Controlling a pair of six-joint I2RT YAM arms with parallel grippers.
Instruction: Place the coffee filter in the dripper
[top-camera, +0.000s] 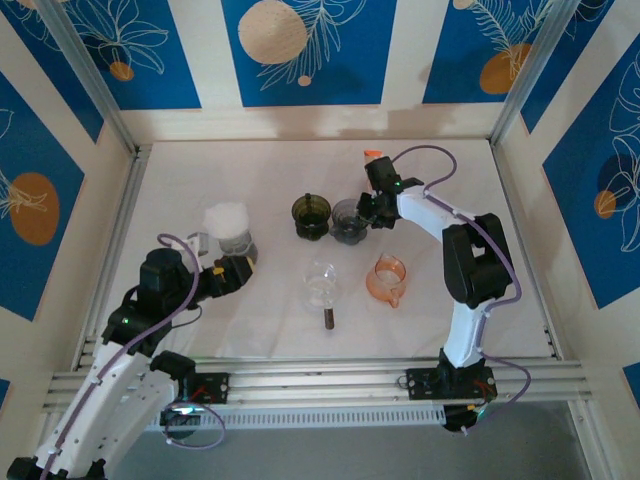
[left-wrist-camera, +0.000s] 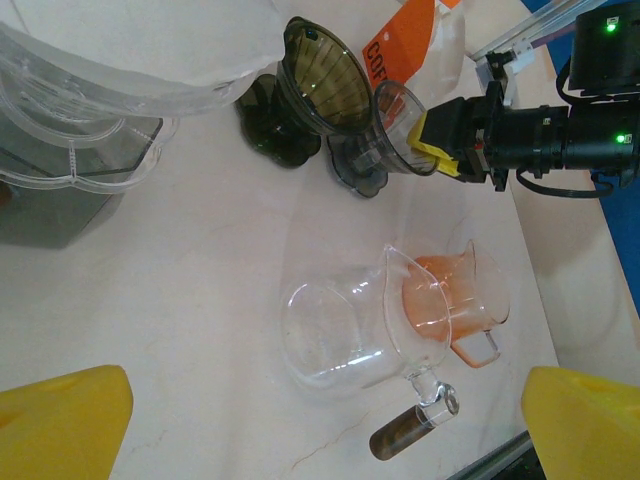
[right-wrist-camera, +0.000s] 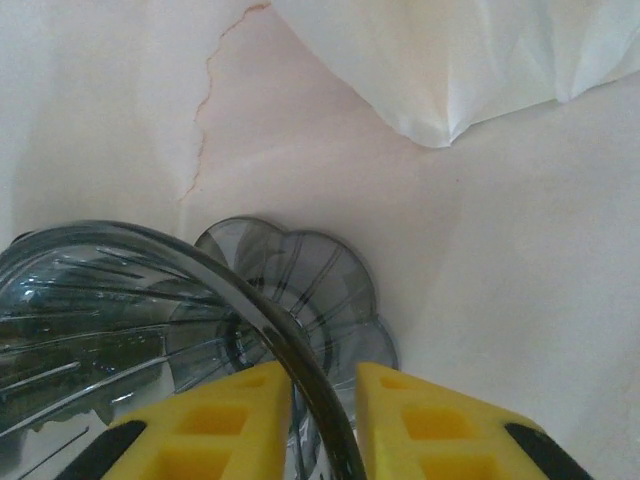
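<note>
White coffee filters (top-camera: 227, 217) (left-wrist-camera: 150, 40) sit stacked in a clear holder (left-wrist-camera: 70, 130) at the left of the table. My left gripper (top-camera: 240, 268) (left-wrist-camera: 322, 425) is open just in front of the holder, with nothing between its yellow fingers (left-wrist-camera: 62, 420). Two drippers stand side by side mid-table: a dark olive one (top-camera: 311, 215) (left-wrist-camera: 318, 85) and a grey one (top-camera: 348, 221) (left-wrist-camera: 385, 140) (right-wrist-camera: 130, 320). My right gripper (top-camera: 366, 209) (right-wrist-camera: 325, 412) reaches in from the right and is shut on the grey dripper's rim, one finger inside the cup and one outside.
A clear glass server (top-camera: 322, 283) (left-wrist-camera: 345, 335) with a brown handle lies in front of the drippers, an orange pitcher (top-camera: 386, 278) (left-wrist-camera: 460, 295) to its right. A white packet (left-wrist-camera: 415, 40) (right-wrist-camera: 470, 60) with an orange label lies behind the grey dripper. Frame walls enclose the table.
</note>
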